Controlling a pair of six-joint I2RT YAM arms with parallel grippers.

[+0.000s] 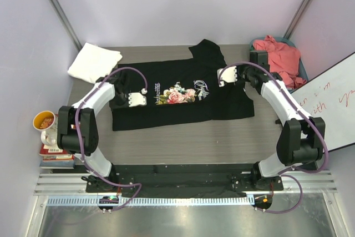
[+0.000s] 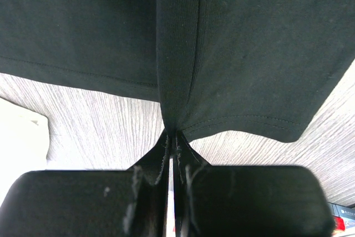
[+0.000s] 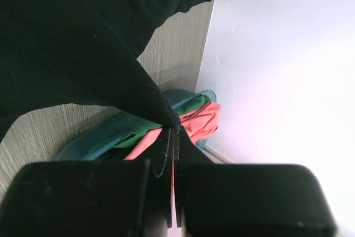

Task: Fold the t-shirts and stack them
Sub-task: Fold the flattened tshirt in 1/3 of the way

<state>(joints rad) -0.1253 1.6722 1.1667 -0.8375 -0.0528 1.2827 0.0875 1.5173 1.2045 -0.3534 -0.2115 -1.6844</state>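
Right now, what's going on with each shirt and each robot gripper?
black t-shirt: spread out, print up, pinched at two spots.
white t-shirt: folded, at the far-left corner.
coral-pink t-shirt: crumpled in the bin.
left gripper: shut on the black t-shirt.
right gripper: shut on the black t-shirt.

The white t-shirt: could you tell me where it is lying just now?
In the top view, the white t-shirt lies folded at the far left corner of the table, left of the black t-shirt.

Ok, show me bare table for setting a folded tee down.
Widest: table strip between black tee and near edge. Smaller: far edge between white tee and the black sleeve. Far right is crowded by the bin.
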